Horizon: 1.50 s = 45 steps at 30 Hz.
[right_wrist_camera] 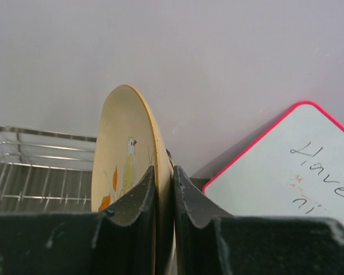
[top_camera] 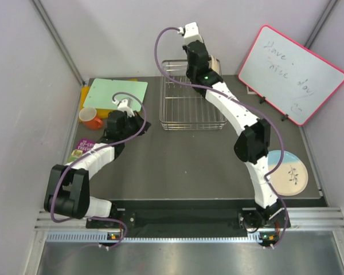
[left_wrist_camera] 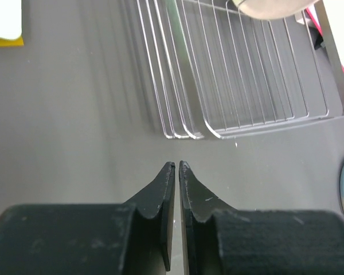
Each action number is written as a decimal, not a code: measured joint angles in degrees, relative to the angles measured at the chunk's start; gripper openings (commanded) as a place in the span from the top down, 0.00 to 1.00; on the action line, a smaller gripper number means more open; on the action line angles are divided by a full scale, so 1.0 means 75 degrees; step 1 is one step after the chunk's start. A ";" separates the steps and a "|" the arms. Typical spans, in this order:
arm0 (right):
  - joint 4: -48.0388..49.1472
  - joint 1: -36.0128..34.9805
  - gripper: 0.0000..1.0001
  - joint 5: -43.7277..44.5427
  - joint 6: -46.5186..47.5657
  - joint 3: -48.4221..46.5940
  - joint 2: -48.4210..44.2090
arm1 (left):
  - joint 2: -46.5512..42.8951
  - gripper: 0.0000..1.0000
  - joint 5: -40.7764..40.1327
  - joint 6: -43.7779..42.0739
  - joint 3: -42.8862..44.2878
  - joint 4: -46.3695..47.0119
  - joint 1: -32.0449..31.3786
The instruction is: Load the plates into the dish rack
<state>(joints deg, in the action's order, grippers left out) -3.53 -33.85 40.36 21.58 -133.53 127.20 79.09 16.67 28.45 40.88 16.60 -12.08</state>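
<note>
The right gripper (right_wrist_camera: 163,169) is closed on a cream plate (right_wrist_camera: 123,154); the plate stands on edge, upright, with its rim pinched between the two dark fingers (right_wrist_camera: 139,197); its painted face, with a small bird and orange marks, is turned to the left of that wrist view; the upper part of the disc rises well clear of the fingertips, and the lower part is hidden behind them. From above, this plate sits over the far right corner of the dish rack (top_camera: 192,100), beside the wrist of the outstretched right arm; whether its bottom edge touches the wires cannot be told. Behind it is the plain back wall, and to its right leans a whiteboard (top_camera: 292,74) with a pink frame and handwriting.

The left gripper (left_wrist_camera: 176,166) is shut with nothing in it; its tips almost meet, leaving only a thin slit; it hangs low over the bare grey table (left_wrist_camera: 74,143), just short of the near left corner of the rack, the rack wires apart from the tips.

A second plate (top_camera: 288,172), cream and light blue with a twig motif, lies flat near the right edge of the table, well apart from the rack and from both grippers. At the far left of the table lie a pale green cutting board (top_camera: 117,94) and an orange cup (top_camera: 92,118).
</note>
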 measured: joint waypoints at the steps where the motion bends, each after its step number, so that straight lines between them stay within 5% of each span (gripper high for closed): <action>1: 0.0038 0.0006 1.00 0.0067 0.0082 0.0006 0.0105 | -0.0026 0.85 0.0009 -0.0003 -0.0041 -0.0006 0.0000; 9: 0.0187 0.0029 1.00 0.0370 0.0478 0.0219 0.0501 | -0.0047 0.63 0.0096 -0.0189 -0.0079 -0.0114 0.0000; 45: 0.2396 0.0029 1.00 0.0507 0.2384 0.0323 0.1373 | 0.0073 0.58 0.0382 -0.0673 -0.0079 -0.0213 0.0000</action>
<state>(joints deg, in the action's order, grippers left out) 14.44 -33.63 44.16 39.46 -131.11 137.49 79.64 19.53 23.40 40.29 15.00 -12.08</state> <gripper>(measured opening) 0.129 0.414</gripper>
